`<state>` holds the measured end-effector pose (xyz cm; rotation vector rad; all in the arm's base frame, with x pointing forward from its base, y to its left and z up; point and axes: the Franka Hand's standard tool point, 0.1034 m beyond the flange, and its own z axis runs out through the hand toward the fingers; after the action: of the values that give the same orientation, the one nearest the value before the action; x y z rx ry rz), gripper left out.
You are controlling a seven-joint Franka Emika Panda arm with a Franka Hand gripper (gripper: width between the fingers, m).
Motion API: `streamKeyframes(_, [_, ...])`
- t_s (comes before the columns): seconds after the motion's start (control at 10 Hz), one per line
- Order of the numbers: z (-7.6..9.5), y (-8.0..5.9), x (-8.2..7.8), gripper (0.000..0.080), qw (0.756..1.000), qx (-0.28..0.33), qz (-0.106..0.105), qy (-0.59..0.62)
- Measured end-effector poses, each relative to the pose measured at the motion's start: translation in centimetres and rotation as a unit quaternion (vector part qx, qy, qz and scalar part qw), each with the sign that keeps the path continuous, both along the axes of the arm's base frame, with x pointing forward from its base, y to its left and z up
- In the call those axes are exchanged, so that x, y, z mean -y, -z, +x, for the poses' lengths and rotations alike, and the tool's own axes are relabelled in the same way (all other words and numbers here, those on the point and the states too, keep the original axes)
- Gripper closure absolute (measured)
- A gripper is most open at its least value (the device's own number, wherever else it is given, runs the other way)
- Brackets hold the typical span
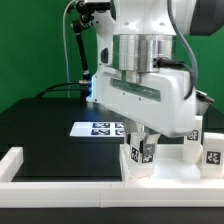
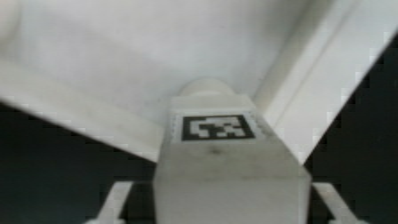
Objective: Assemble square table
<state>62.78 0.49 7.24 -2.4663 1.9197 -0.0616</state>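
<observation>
My gripper (image 1: 140, 138) is shut on a short chunky white leg (image 1: 140, 153) that bears a black-and-white tag. It holds the leg upright over the near-left corner of the white square panel (image 1: 165, 170), at the exterior view's lower right. In the wrist view the leg (image 2: 217, 150) fills the middle between my gripper's (image 2: 221, 205) two fingers (image 2: 121, 200). The tagged leg end points at the panel (image 2: 107, 60), close to its raised rim (image 2: 317, 80). I cannot tell whether the leg touches the panel. Two more tagged legs (image 1: 213, 150) (image 1: 190, 138) stand on the panel's right side.
The marker board (image 1: 100, 128) lies flat on the black table behind the panel. A long white border bar (image 1: 60, 187) runs along the front edge and another (image 1: 10, 160) stands at the exterior view's left. A green wall is behind.
</observation>
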Motion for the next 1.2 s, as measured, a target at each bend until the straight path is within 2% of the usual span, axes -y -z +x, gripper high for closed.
streamKeyframes(0.1, [-0.07, 0.03, 0.02, 0.0509, 0.995, 0.0, 0.013, 0.096])
streamKeyframes(0.3, [-0.16, 0.14, 0.15, 0.0509, 0.964, 0.006, 0.069, 0.258])
streamKeyframes(0.4, [-0.16, 0.13, 0.13, 0.0509, 0.955, 0.005, 0.07, 0.288])
streamKeyframes(0.5, [-0.21, 0.17, 0.12, 0.0509, 0.955, 0.004, 0.07, 0.289])
streamKeyframes(0.6, [-0.24, 0.24, 0.12, 0.0422, 0.956, 0.004, 0.07, 0.285])
streamKeyframes(0.7, [-0.24, 0.24, 0.11, 0.0285, 0.962, 0.005, 0.068, 0.266])
streamKeyframes(0.8, [-0.36, 0.23, -0.04, 0.0285, 0.981, 0.004, 0.046, 0.19])
streamKeyframes(0.9, [-0.03, 0.11, -0.39, 0.0176, 0.996, 0.016, 0.02, 0.082])
streamKeyframes(1.0, [0.12, 0.25, -0.72, 0.0157, 0.999, 0.031, 0.004, -0.008])
streamKeyframes(1.2, [-0.03, 0.38, -0.63, 0.0152, 0.996, 0.03, -0.001, -0.08])
